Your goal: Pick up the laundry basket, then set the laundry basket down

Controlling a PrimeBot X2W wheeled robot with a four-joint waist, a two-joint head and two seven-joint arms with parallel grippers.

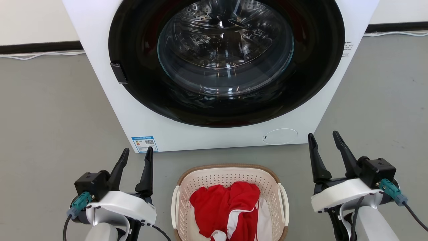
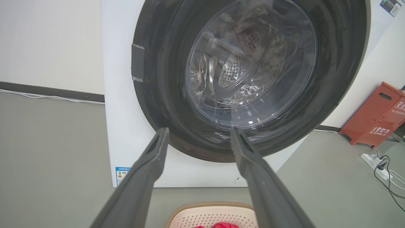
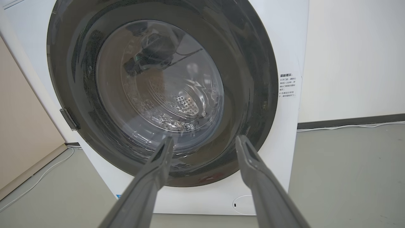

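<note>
On the floor [image 1: 50, 117] before us sits one basket [image 1: 227, 166], between our two grippers and touching neither. The left gripper [image 1: 138, 149] and right gripper [image 1: 323, 134] flank it, fingers spread and empty. It is cream, perforated and brown-rimmed, with two white handles [image 1: 174, 207], and it holds red and white cloth [image 1: 224, 204]. Beyond stands one washer [image 1: 100, 83].
</note>
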